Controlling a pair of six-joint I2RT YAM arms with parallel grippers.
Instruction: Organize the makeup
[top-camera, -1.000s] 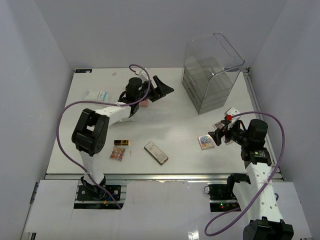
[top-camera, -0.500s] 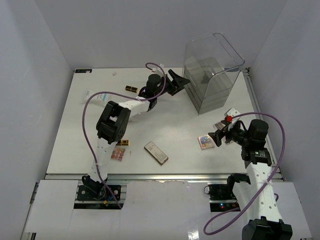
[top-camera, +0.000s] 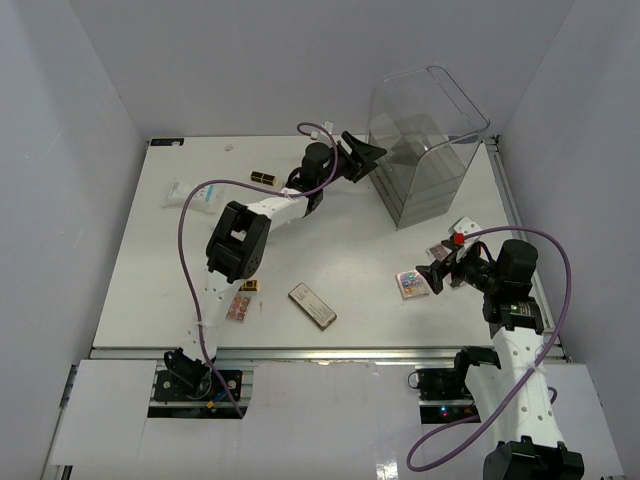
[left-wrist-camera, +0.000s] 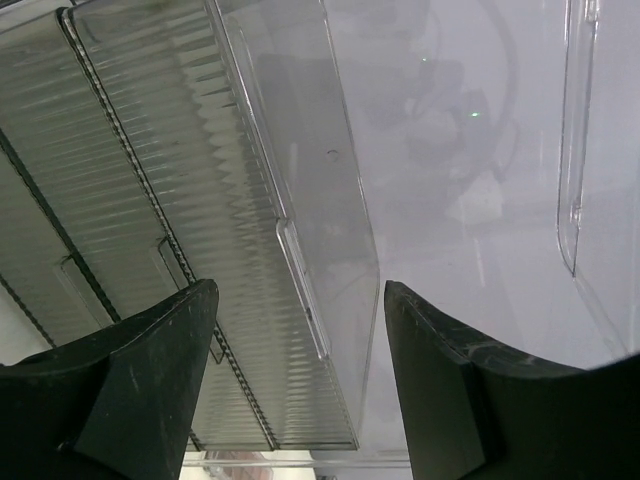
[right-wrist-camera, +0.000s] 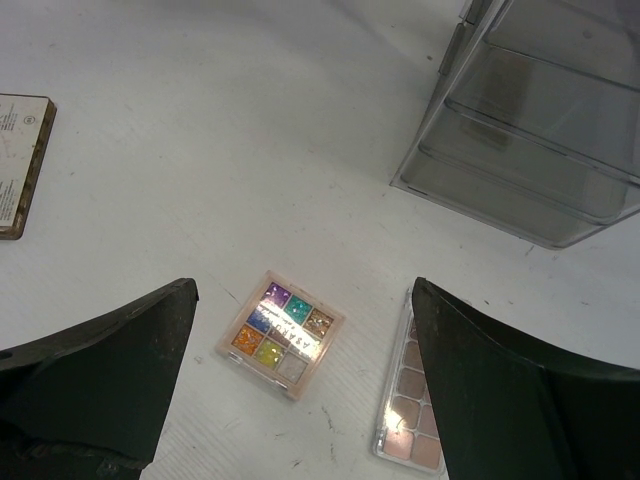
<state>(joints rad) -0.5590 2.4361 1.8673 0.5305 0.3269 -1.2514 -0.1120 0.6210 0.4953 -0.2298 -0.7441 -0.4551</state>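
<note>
Nothing can be read for certain. The palette has a pale strip of dark capitals across it (too small to spell out). The compact bears fine print and a round mark, both illegible. The packet has blurred blue print.

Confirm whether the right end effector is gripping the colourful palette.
No, the colourful palette lies flat on the table, clear of the open right end effector.
</note>
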